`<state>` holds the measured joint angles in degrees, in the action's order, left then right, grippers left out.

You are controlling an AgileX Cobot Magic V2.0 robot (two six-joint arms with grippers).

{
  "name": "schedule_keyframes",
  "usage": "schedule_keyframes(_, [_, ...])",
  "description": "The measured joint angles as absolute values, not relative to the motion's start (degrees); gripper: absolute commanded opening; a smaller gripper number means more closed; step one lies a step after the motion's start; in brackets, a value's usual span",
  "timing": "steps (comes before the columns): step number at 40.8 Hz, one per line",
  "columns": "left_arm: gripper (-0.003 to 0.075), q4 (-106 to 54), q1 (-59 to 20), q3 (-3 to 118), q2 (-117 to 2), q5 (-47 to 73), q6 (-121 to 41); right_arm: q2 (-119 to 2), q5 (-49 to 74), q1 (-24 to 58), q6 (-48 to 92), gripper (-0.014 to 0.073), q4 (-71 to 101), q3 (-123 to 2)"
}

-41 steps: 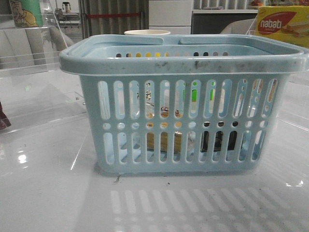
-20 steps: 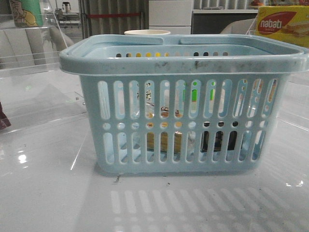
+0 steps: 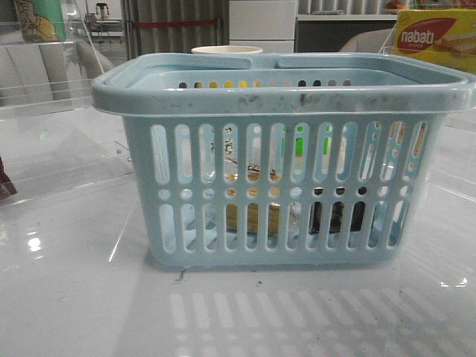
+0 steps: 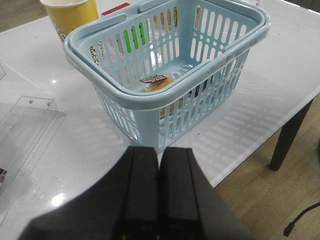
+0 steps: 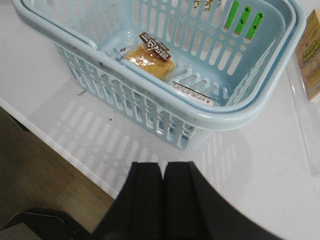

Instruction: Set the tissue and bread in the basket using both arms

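The light-blue basket (image 3: 282, 93) stands in the middle of the white table. Inside it, the bread (image 5: 150, 55), a clear packet of tan pieces with a dark label band, lies on the floor. It shows through the slots in the front view (image 3: 253, 218) and over the rim in the left wrist view (image 4: 159, 82). The dark tissue pack (image 3: 337, 217) stands to its right behind the slots; its thin edge (image 5: 192, 93) leans by the near wall. My left gripper (image 4: 159, 150) and right gripper (image 5: 163, 165) are both shut and empty, outside the basket, each near a corner of it.
A yellow paper cup (image 4: 70, 12) stands behind the basket. A yellow-red nabati box (image 3: 435, 37) is at the back right. Clear acrylic stands (image 4: 30, 120) sit at the left and right. The table's front edge (image 5: 65, 150) is close to the basket.
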<state>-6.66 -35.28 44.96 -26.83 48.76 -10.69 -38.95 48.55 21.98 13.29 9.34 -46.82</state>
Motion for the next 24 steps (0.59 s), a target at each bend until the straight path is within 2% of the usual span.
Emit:
schedule_keyframes(17, [0.0091,-6.66,-35.01,44.96,-26.83,48.76,-10.69,-38.95,48.57,21.98,13.29,0.0057,9.34,-46.82])
schedule_keyframes(24, [0.0091,-6.36,-28.48,44.82,-25.23,48.66,-10.69,-38.95,48.57,21.98,13.29,0.0057,9.34,-46.82])
